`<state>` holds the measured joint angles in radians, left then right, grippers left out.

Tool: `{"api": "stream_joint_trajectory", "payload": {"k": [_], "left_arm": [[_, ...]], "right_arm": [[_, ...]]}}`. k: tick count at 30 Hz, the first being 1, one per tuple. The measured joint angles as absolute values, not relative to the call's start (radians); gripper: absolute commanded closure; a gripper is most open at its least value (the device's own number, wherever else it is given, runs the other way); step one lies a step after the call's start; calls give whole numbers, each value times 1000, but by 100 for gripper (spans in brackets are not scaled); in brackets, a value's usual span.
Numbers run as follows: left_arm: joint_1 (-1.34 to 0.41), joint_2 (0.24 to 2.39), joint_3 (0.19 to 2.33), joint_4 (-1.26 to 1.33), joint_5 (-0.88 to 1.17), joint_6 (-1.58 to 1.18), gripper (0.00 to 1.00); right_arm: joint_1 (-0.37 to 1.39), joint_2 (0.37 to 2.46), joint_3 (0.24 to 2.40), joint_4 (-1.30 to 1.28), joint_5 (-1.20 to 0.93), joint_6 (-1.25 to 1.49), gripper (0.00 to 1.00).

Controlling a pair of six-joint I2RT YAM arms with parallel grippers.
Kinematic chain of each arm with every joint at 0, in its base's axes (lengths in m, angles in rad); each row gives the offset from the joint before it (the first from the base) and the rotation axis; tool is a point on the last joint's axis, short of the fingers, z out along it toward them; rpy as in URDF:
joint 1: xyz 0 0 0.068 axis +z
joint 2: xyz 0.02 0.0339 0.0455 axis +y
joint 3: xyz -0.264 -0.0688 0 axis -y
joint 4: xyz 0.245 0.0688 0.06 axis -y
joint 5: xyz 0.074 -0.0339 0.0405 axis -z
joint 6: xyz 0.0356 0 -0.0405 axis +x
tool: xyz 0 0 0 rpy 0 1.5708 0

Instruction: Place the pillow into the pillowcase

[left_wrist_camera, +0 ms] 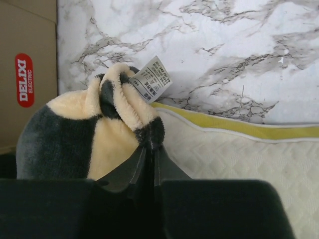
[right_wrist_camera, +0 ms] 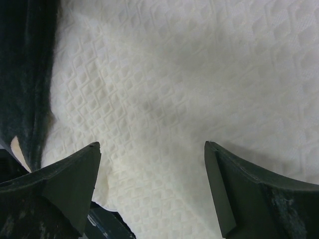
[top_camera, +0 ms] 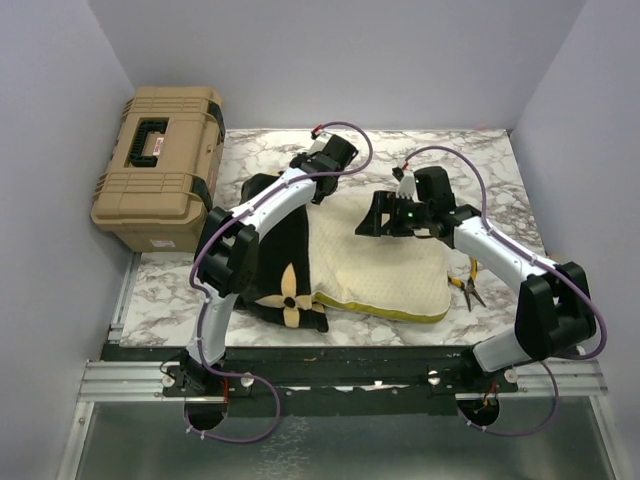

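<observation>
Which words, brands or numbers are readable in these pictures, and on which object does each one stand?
"DELIXI ELECTRIC": on the red oval label of the tan toolbox, printed sideways.
The white care tag on the pillowcase: printed, but too small to read.
The sticker by the toolbox handle, top view: too small to read.

The cream pillow lies on the marbled surface, a yellow band along its near edge. The black pillowcase covers its left end. The left arm reaches across the pillowcase. The right gripper hangs over the pillow's far side, jaws apart. A tan toolbox stands far left, and pliers lie just right of the pillow.
</observation>
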<state>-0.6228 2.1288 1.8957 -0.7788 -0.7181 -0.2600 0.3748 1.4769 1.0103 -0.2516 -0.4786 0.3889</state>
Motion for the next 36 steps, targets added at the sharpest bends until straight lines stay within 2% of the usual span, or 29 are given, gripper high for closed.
{"api": "stream_joint_trajectory", "payload": {"k": [7, 15, 23, 31, 32, 33, 34, 36], "left_arm": [[-644, 2068, 1856, -731, -635, -230, 100], [-657, 1838, 1768, -636, -257, -231, 100], [-658, 1686, 1639, -492, 43, -256, 100], [-657, 1681, 1622, -444, 120, -291, 100], [-656, 1680, 1622, -442, 122, -295, 100], [-656, 1678, 1619, -439, 124, -300, 100], [-656, 1675, 1617, -436, 124, -304, 100], [-653, 1668, 1607, -429, 124, -311, 100]], "right_arm": [[351, 1513, 1030, -249, -513, 393, 10], [307, 1559, 1109, -194, -552, 380, 8], [293, 1606, 1147, 23, -645, 297, 7], [293, 1886, 1235, 278, -834, 321, 12], [297, 1921, 1236, 313, -863, 350, 16], [300, 1949, 1236, 352, -888, 379, 26], [301, 1974, 1236, 392, -911, 414, 42], [309, 2012, 1237, 484, -959, 494, 88]]}}
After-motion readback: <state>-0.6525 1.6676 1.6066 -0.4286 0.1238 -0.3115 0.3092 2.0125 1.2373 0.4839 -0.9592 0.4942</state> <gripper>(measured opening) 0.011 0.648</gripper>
